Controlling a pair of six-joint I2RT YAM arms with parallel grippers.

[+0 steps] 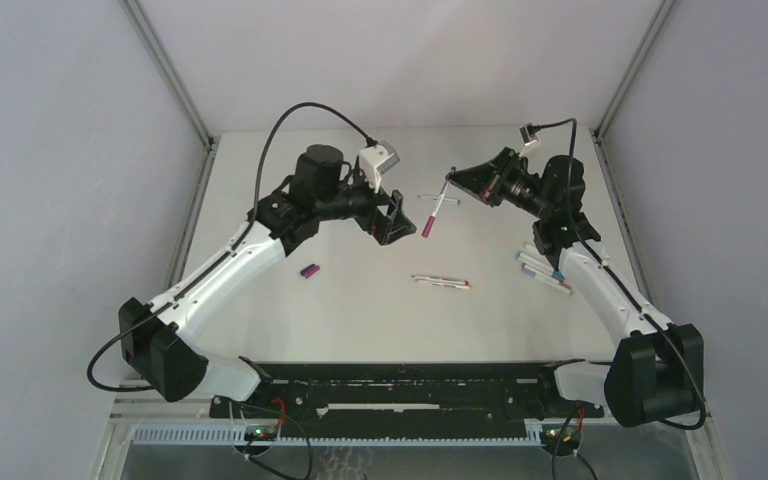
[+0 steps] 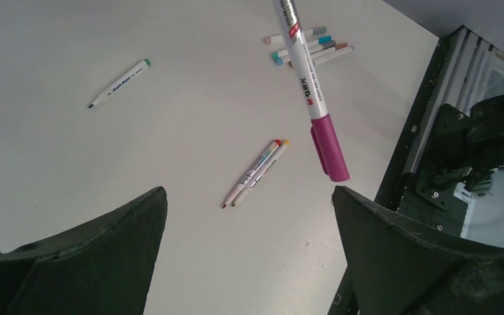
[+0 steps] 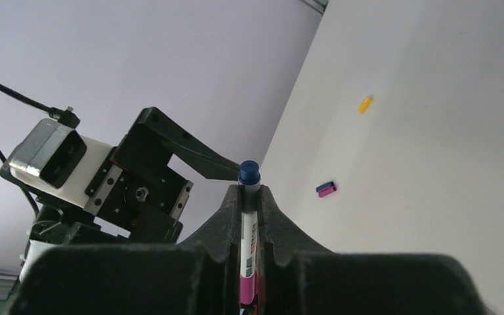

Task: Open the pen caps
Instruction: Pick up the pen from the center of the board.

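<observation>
Your right tool (image 3: pixel 249 197) is clamped tight on a slim white-barrelled marker pen (image 2: pixel 305 72). It grips the barrel near the blue-tipped end and holds the pen in the air above the pale tabletop (image 1: pixel 360 320). The pen's stubby magenta plastic cap (image 2: pixel 329 147) hangs free at the lower end. Your left tool (image 1: pixel 392 217) stands wide and empty just beside that cap, apart from it. Expect the pen to be light, stiff and smooth, so it will likely slip if pinched loosely. Take the cap squarely across its width, clear of the barrel, and pull along the pen's axis; a sideways tug could twist the pen in the right grip. Farther out, two loose caps (image 1: pixel 309 271), blue and magenta, lie touching on the tabletop. A pair of white pens (image 1: pixel 441 282) lies near the middle, with a cluster (image 1: pixel 543 268) by the right arm.
</observation>
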